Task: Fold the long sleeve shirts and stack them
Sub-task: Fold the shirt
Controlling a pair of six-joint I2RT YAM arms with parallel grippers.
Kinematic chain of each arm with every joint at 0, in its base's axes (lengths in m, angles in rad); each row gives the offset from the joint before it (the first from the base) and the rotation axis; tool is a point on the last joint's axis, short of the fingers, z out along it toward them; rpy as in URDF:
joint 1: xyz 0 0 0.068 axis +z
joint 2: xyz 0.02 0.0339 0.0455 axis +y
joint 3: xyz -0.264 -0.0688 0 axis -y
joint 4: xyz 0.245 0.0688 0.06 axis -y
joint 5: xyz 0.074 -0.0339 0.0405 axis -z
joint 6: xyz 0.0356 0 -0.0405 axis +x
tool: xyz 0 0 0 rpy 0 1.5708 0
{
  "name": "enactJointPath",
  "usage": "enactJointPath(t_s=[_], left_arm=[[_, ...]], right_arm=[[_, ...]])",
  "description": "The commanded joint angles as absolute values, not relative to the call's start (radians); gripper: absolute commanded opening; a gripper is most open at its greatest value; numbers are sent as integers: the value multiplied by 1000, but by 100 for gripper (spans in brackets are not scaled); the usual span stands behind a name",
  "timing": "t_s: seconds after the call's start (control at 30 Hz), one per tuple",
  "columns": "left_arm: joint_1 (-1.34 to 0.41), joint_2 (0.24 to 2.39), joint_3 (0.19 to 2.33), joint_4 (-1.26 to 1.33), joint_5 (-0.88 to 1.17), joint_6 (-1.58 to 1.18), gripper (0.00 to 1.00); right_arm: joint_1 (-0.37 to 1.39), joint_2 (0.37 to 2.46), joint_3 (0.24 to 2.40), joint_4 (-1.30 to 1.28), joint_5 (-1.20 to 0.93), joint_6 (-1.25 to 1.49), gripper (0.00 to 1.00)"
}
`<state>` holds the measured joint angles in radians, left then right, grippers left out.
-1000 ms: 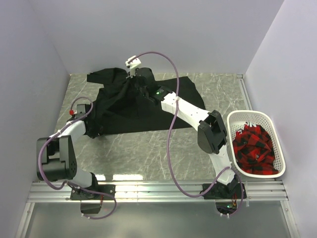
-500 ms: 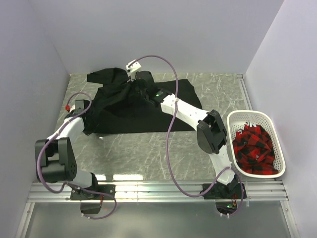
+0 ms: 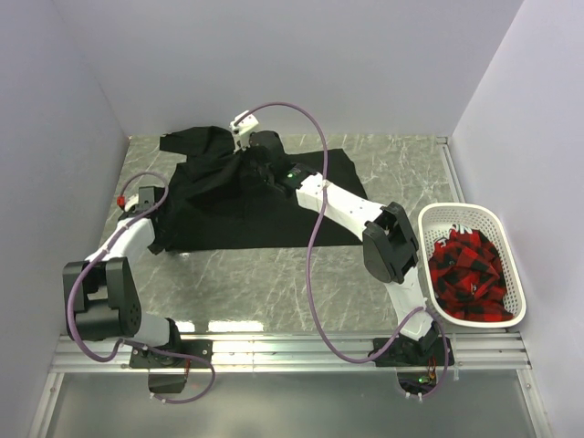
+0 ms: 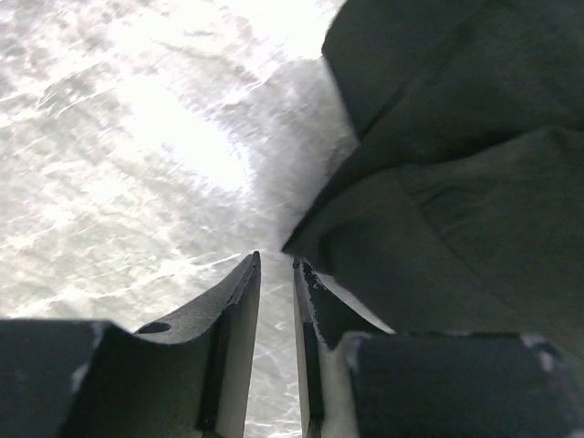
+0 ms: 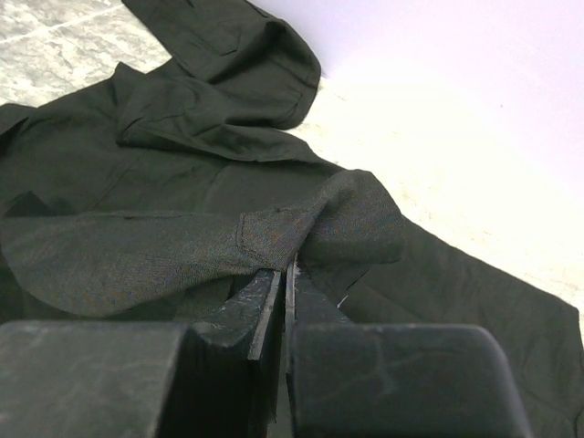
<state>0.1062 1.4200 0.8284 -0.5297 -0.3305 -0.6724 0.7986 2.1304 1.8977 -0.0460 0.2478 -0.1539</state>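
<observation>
The black long sleeve shirt (image 3: 274, 214) is lying spread over the far half of the marble-patterned table (image 3: 274, 274), one sleeve bunching toward the far left corner. The right gripper (image 5: 285, 274) is pinching a raised fold of its cloth between closed jaws. The left gripper (image 4: 276, 274) is hovering low at the shirt's near left edge, its jaws standing a narrow slit apart with nothing between them and one finger just beside the hem, while a white basket (image 3: 429, 219) holding red-and-black cloth (image 3: 467, 274) is sitting at the table's right edge, well apart from the shirt.
</observation>
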Motion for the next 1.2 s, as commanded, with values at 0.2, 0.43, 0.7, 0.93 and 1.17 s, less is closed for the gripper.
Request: enactJointPath(t_s=[0.2,0.43,0.7,0.93,1.17], left_arm=[[109,1341,824,-545,-416,-680,29],[123,1335,755,-502,-298,-756,48],[199,1305,724,-434,-236,-799,51],[250,1364,704,-365,-103,-790,49],[268,1373,703,-327,-55,-773,45]], right_arm=[[805,2046,1939,-2,259,-209,5],[810,2031,1904,29,258,-195,5],[810,2054,1835,32,276,-216,6],[807,2079,1822,-47,256,-166,32],[784,2028,1799,-176,285,-32,57]])
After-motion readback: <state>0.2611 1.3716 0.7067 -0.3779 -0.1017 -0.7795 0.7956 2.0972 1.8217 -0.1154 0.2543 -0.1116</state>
